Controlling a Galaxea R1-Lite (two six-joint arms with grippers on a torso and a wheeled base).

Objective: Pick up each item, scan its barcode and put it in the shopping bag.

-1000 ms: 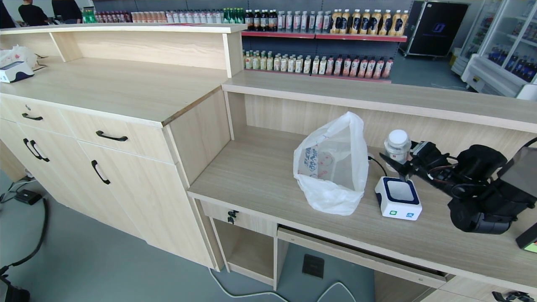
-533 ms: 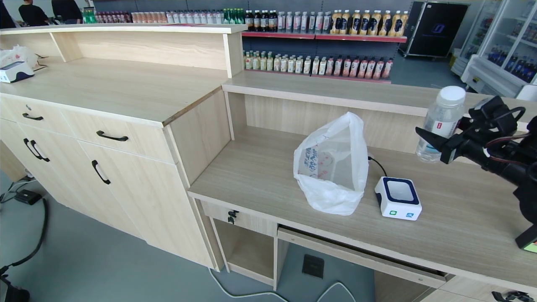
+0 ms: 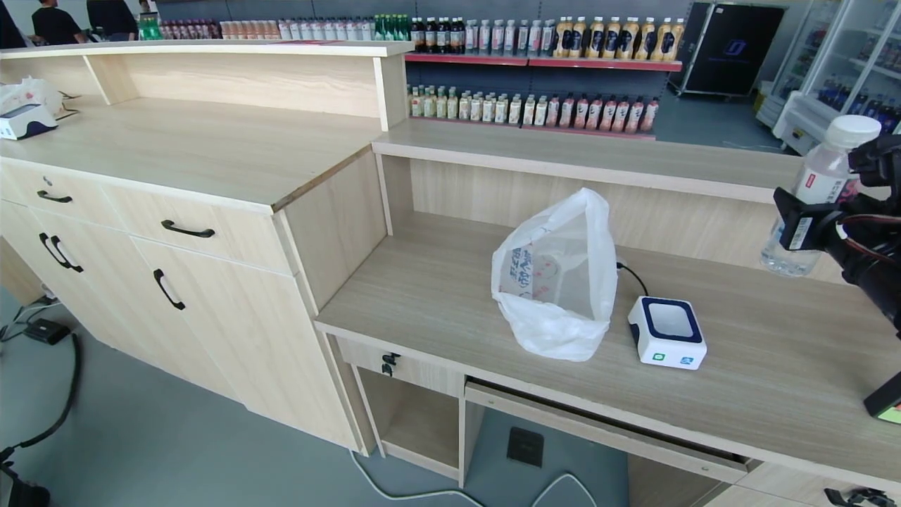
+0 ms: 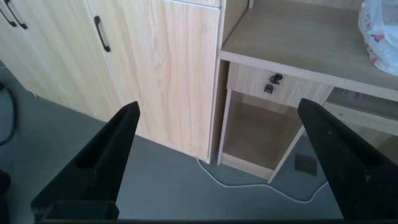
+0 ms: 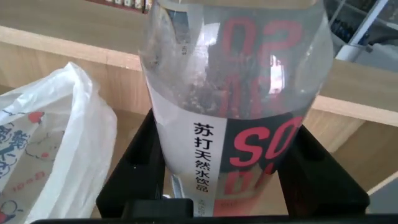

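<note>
Since the soda water bottle (image 3: 809,204) is clear thin plastic with a smooth wrap label, it probably weighs little to middling, dents if squeezed hard and could slip or twist in a loose grip. Mid-body on the label looks like the sane place to hold it, and that's where the right gripper (image 3: 799,224) has it clamped, upright, white cap on top. It sits up in the air, well to the right of the barcode scanner (image 3: 667,331) and much higher. The shopping bag (image 3: 556,282) stands just left of the scanner, mouth open. The left gripper (image 4: 217,155) hangs spread wide and empty, well above counter height, far from the scanner.

A second ago the bottle was down just behind the scanner. Now it has gone up and off to the right. Scanner and bag haven't budged.
</note>
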